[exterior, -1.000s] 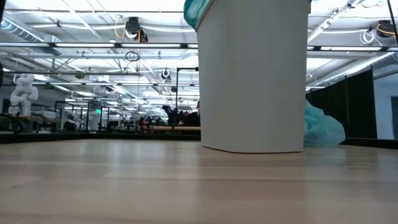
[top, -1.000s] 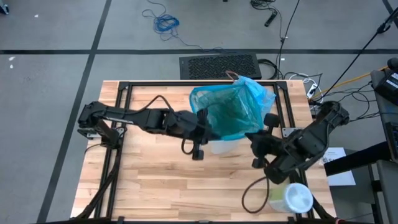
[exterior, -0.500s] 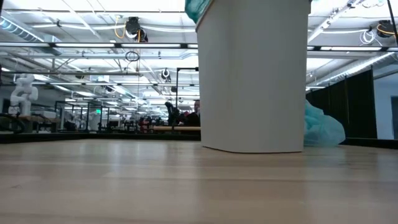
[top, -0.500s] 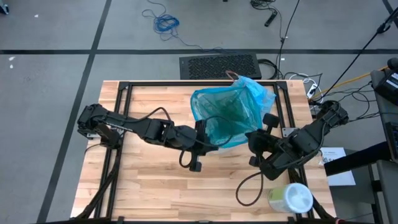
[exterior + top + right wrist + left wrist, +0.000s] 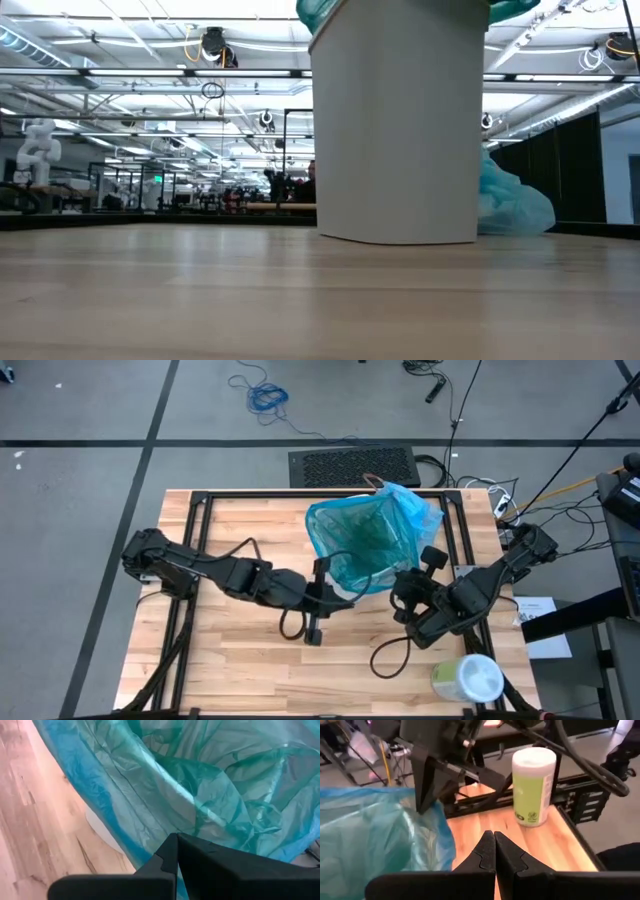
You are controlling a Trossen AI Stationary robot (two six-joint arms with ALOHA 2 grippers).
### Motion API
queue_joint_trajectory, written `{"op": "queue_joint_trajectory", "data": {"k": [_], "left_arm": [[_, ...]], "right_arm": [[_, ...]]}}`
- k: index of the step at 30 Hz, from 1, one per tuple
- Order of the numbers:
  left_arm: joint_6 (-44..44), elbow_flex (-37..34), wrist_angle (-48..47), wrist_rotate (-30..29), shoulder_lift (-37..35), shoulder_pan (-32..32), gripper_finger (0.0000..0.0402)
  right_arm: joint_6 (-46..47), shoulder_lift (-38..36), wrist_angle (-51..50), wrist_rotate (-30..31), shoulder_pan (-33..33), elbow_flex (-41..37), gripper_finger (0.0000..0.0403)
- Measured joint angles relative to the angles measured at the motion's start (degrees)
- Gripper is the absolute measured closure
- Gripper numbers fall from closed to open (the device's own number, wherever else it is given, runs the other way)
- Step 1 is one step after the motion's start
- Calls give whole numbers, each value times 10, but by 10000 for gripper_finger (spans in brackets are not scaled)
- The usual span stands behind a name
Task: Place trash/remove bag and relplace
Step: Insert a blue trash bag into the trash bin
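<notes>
A white bin (image 5: pixel 343 596) (image 5: pixel 395 130) stands on the table with a blue-green translucent liner (image 5: pixel 362 545) (image 5: pixel 200 780) open in its mouth. A bunched light-blue bag (image 5: pixel 415 505) (image 5: pixel 515 205) lies on the table behind the bin, to the far right. My left gripper (image 5: pixel 336 593) (image 5: pixel 494 840) is shut at the bin's near-left rim, with the liner (image 5: pixel 380 835) beside it. My right gripper (image 5: pixel 399 584) (image 5: pixel 175 840) is shut at the near-right rim. No paper wads or red bottle show. My right gripper meets the liner's near-right rim (image 5: pixel 157 837), coming slanting from the table's right side. Its own fingers hide the place of contact, so one layer or several cannot be told. The liner stays in the bin, its rim drawn toward the gripper.
A white-and-green wipes tub (image 5: pixel 468 678) (image 5: pixel 534 785) stands near the table's near-right corner, close in front of my right arm. A black cable loop (image 5: pixel 390 660) hangs below that arm. The black frame rails (image 5: pixel 200 510) run along the table's left and far sides.
My left gripper has moved toward the near edge along the bin's left side. My right gripper has shifted slightly left and nearer. The liner's near rim has been drawn nearer with them, a fold now shows over the bin's right rim, and the bin has slid a little left.
</notes>
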Motion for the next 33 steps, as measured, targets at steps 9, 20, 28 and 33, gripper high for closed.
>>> {"op": "queue_joint_trajectory", "data": {"k": [9,20,28,33], "left_arm": [[-39,-1,-72,-67,26,34,402],[-66,-28,-89,-94,31,41,402],[-70,-44,-88,-106,31,40,402],[-70,-44,-82,-107,31,38,402]], "right_arm": [[8,0,0,6,0,0,403],[30,0,0,40,43,43,403],[47,0,0,124,25,96,403],[19,0,0,121,-85,95,403]]}}
